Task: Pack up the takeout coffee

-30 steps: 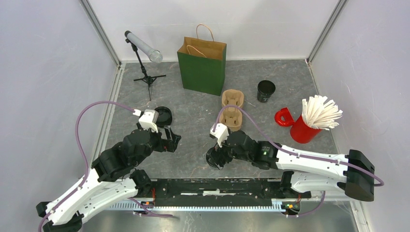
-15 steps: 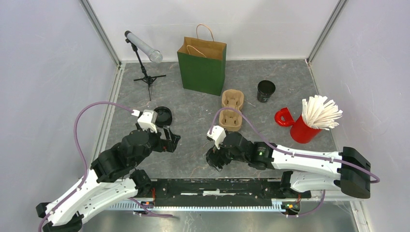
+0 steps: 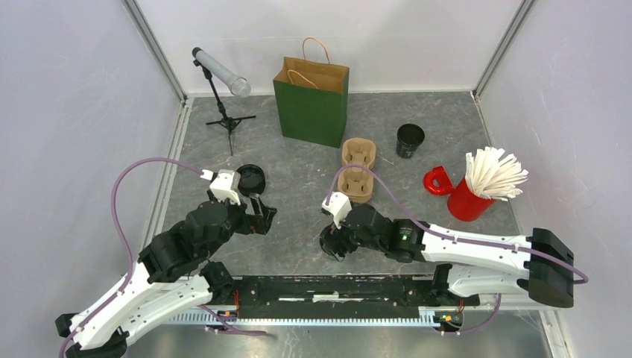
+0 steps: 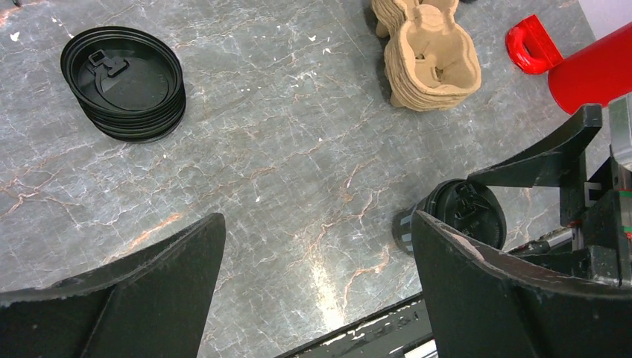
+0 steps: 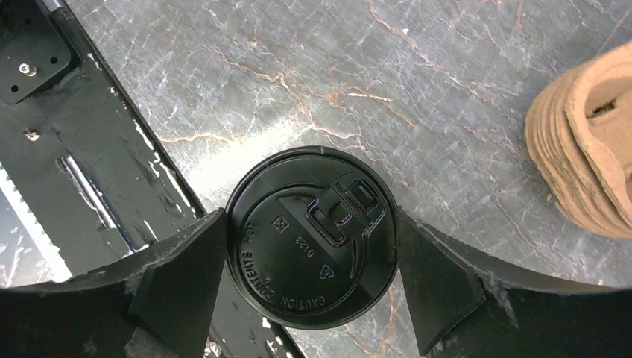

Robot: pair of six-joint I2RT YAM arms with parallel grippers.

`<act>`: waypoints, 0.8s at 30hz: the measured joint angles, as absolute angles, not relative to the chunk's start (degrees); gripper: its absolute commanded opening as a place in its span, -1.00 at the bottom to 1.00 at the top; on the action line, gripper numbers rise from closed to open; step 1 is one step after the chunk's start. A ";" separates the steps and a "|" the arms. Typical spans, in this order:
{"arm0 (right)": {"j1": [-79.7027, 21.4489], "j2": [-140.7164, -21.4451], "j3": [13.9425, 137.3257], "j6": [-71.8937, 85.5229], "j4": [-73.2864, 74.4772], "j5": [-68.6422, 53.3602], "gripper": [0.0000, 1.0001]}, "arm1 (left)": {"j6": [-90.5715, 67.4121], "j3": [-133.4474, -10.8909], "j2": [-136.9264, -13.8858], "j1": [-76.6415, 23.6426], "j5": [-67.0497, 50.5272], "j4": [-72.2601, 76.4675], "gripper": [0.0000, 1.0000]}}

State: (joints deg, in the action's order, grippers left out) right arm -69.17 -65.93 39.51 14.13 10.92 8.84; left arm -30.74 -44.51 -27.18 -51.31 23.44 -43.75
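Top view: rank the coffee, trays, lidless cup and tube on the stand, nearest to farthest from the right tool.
From the right tool:
1. coffee, between the tool's fingers, at the near edge.
2. trays, just beyond it, mid-table.
3. lidless cup, farther back, right of the trays.
4. tube, on its stand in the far left corner.

Bright, even light falls from overhead, and the stack of lids [image 4: 123,82] casts only a thin, soft shadow. The polished grey bench [image 4: 283,134] shows a white glare patch near its front edge in both wrist views. The coffee cup [image 5: 311,236] is sharp, its lid lettering legible. The top view is clear throughout.
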 measured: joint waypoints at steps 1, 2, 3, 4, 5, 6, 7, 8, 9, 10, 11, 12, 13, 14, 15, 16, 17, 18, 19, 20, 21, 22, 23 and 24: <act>-69.17 -65.41 39.48 14.41 11.42 9.26 0.65 | -30.74 -44.51 -27.18 -51.31 23.46 -43.75 1.00; -69.17 -64.84 39.42 14.85 12.21 9.72 0.65 | -30.74 -44.51 -27.18 -51.31 23.46 -43.75 1.00; -69.17 -64.23 39.40 15.22 13.23 10.52 0.66 | -30.74 -44.51 -27.18 -51.31 23.46 -43.77 1.00; -69.17 -63.51 39.40 15.55 14.44 11.31 0.66 | -30.74 -44.51 -27.18 -51.31 23.46 -43.77 1.00; -69.17 -62.76 39.40 15.94 15.62 12.34 0.67 | -30.74 -44.51 -27.18 -51.31 23.46 -43.77 1.00; -69.10 -61.93 39.40 16.38 16.84 13.26 0.67 | -30.74 -44.51 -27.18 -51.31 23.46 -43.79 1.00; -68.93 -61.10 39.40 16.75 17.96 14.04 0.68 | -30.74 -44.51 -27.18 -51.31 23.46 -43.79 1.00; -68.60 -60.18 39.40 17.06 19.22 14.85 0.68 | -30.74 -44.51 -27.18 -51.31 23.46 -43.81 1.00; -68.23 -59.13 39.38 17.37 20.53 15.79 0.69 | -30.74 -44.51 -27.18 -51.31 23.44 -43.81 1.00; -67.70 -58.30 39.31 17.67 21.47 16.60 0.70 | -30.74 -44.51 -27.18 -51.31 23.44 -43.83 1.00; -66.83 -57.28 39.09 17.85 22.48 17.45 0.71 | -30.74 -44.51 -27.14 -51.31 23.44 -43.83 1.00; -66.02 -56.49 38.87 17.98 23.35 18.31 0.72 | -30.74 -44.51 -27.09 -51.31 23.44 -43.86 1.00; -64.73 -55.51 38.46 17.98 24.14 19.00 0.72 | -30.74 -44.51 -27.00 -51.31 23.42 -43.86 1.00; -63.37 -54.65 38.02 17.96 24.97 19.81 0.72 | -30.74 -44.51 -26.96 -51.31 23.42 -43.88 1.00; -61.32 -53.82 37.50 17.74 25.65 20.25 0.72 | -30.74 -44.51 -26.94 -51.31 23.42 -43.88 1.00; -59.13 -53.25 37.04 17.52 26.11 20.53 0.72 | -30.74 -44.51 -26.92 -51.31 23.42 -43.88 1.00; -57.39 -52.95 36.80 17.28 26.46 20.91 0.73 | -30.74 -44.51 -26.92 -51.31 23.42 -43.90 1.00; -54.35 -52.64 36.51 16.69 26.85 21.06 0.74 | -30.74 -44.51 -26.92 -51.31 23.42 -43.90 1.00; -52.42 -52.53 36.47 16.23 27.07 21.21 0.76 | -30.74 -44.51 -26.92 -51.31 23.42 -43.90 1.00; -50.04 -52.49 36.47 15.55 27.05 21.58 0.76 | -30.74 -44.51 -26.87 -51.31 23.42 -43.92 1.00; -48.36 -52.49 36.47 15.00 26.96 21.78 0.76 | -30.74 -44.51 -26.83 -51.31 23.42 -43.97 1.00; -46.57 -52.56 36.47 14.39 26.85 21.82 0.76 | -30.74 -44.51 -26.74 -51.31 23.42 -44.01 1.00; -44.64 -52.73 36.47 13.56 26.65 21.63 0.76 | -30.74 -44.51 -26.61 -51.31 23.42 -44.07 1.00; -42.59 -53.06 36.47 12.88 26.33 21.34 0.76 | -30.74 -44.51 -26.46 -51.31 23.42 -44.10 1.00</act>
State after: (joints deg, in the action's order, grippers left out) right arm -42.59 -53.06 36.47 12.88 26.33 21.34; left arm -30.74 -44.51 -26.46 -51.31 23.42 -44.10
